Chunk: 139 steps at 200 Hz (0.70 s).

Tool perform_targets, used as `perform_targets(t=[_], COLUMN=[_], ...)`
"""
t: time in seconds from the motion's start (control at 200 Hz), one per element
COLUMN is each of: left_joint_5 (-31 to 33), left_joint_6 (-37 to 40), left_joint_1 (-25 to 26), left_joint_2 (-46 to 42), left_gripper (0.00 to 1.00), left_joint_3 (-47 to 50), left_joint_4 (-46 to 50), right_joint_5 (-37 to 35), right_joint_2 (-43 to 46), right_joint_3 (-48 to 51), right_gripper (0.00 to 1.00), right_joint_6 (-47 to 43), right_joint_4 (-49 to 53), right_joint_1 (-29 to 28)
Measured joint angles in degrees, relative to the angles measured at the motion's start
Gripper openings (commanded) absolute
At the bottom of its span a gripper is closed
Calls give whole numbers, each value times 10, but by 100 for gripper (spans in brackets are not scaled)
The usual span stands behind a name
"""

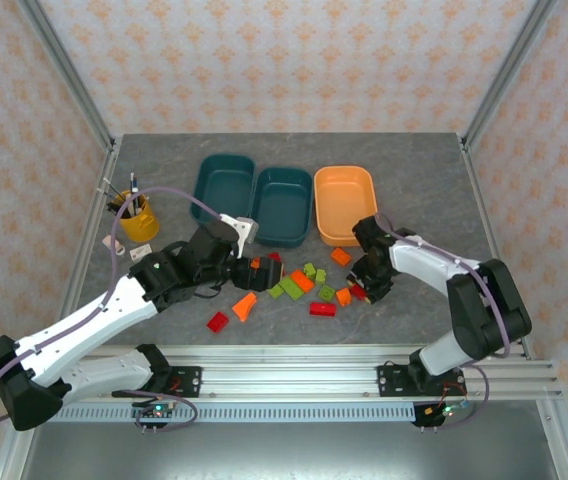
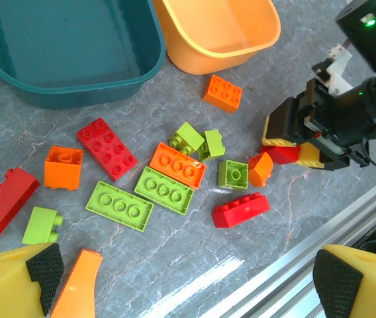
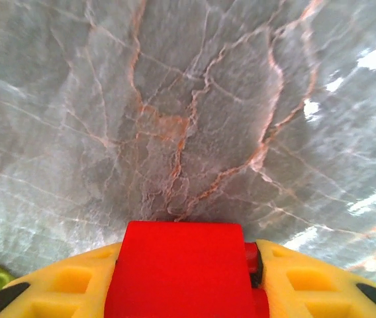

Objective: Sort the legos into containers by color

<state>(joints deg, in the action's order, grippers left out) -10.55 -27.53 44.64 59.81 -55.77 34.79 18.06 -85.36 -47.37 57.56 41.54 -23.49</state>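
Red, orange and lime legos (image 1: 302, 285) lie scattered in front of two dark teal tubs (image 1: 224, 187) (image 1: 282, 205) and an orange tub (image 1: 344, 203). My left gripper (image 1: 261, 272) hovers open over the left of the pile. Its yellow fingers (image 2: 36, 278) frame the bottom of the left wrist view, above an orange wedge (image 2: 75, 288), lime plates (image 2: 119, 205) and a red brick (image 2: 241, 209). My right gripper (image 1: 362, 290) sits low at the right of the pile, shut on a red brick (image 3: 181, 271), which also shows between its fingers in the left wrist view (image 2: 282, 154).
A yellow cup with pens (image 1: 139, 218) stands at the back left. An aluminium rail (image 1: 294, 375) runs along the table's near edge. A loose red brick (image 1: 218, 321) and an orange wedge (image 1: 245, 305) lie nearest that rail. An orange brick (image 1: 340, 256) sits by the orange tub.
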Motion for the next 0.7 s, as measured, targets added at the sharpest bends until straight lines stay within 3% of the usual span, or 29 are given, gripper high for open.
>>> perform_targets(t=[0.155,0.305,0.495,0.696], left_joint_5=[7,3,-12,-25], left_joint_6=[-13,-31,-49,-57], left_joint_1=[0,-31,-98,-132], left_joint_2=[12,38,95,172], left_gripper=[100,100,100,100], left_joint_3=[-21,-74,-147,-212], left_joint_4=[6,6,1,-1], right_joint_5=[-49,-86,-99,-94], right_joint_2=[39,10,-135,-304], right_joint_3=[-95,-249,-402,-518], right_gripper=[40,40,40,41], right_joint_6=[-37,-89,-138,-159], right_joint_4=[71,106,119,130], right_joint_1=[0,0,11,31])
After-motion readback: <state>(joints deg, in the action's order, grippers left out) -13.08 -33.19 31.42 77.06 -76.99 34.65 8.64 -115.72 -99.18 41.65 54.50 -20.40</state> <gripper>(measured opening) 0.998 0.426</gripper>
